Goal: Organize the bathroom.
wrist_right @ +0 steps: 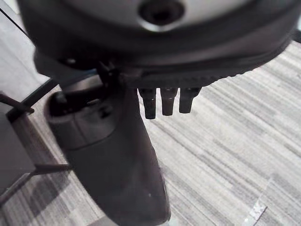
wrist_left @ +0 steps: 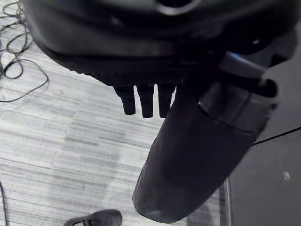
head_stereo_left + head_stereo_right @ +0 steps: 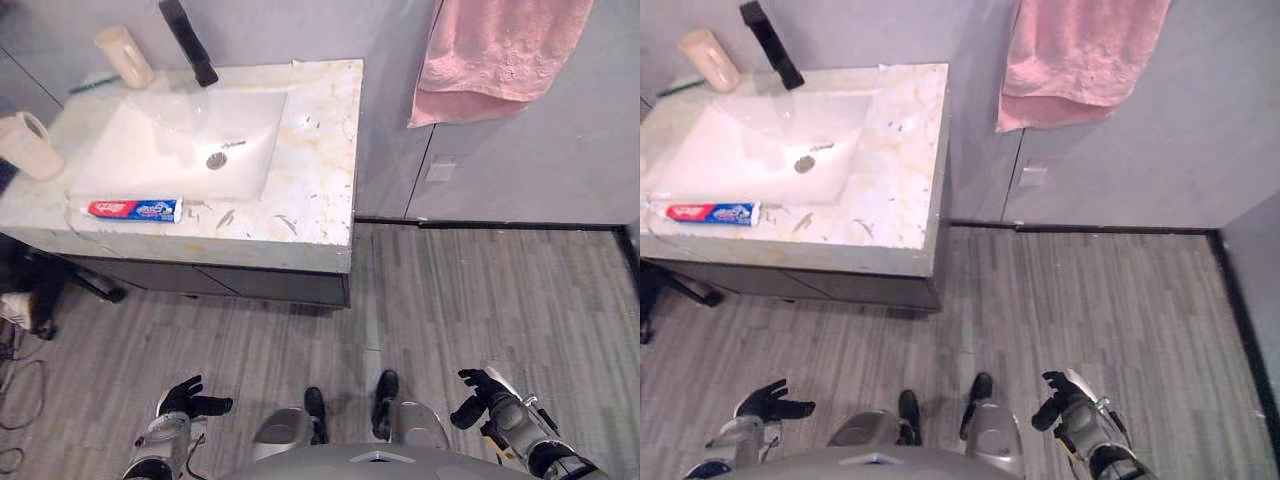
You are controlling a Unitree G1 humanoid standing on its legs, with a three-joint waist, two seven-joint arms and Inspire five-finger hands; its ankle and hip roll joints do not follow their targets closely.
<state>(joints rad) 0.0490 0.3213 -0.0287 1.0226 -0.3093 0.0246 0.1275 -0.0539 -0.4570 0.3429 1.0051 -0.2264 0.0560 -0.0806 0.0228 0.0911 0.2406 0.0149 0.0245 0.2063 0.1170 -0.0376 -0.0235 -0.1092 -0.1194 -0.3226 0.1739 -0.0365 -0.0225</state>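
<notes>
Bathroom, marble vanity counter (image 3: 320, 150) with a white sink (image 3: 180, 140) at roughly 11 o'clock from the robot, grey plank floor between.

On the counter: toothpaste tube (image 3: 133, 209) lying flat on the front ledge just at the near rim of the sink, long axis running 9-to-3 along the counter edge. One beige cup (image 3: 124, 56) at the back by the black faucet (image 3: 188, 40), with a toothbrush (image 3: 95, 81) just beside it. A second cup (image 3: 28, 145) at the far 9 o'clock end. Pink towel (image 3: 500, 50) hangs on the wall at 1 o'clock.

Left hand (image 3: 190, 398) low at 7 o'clock, fingers relaxed, holding nothing. Right hand (image 3: 485, 395) low at 5 o'clock, also loose and empty. Both well apart from the counter.

Judgement: nothing started yet. Tube lies at 11 o'clock from the left hand, which is the nearer one; right would have to cross over. Robot likely must close in first, then grasp across the tube's short axis from above.
</notes>
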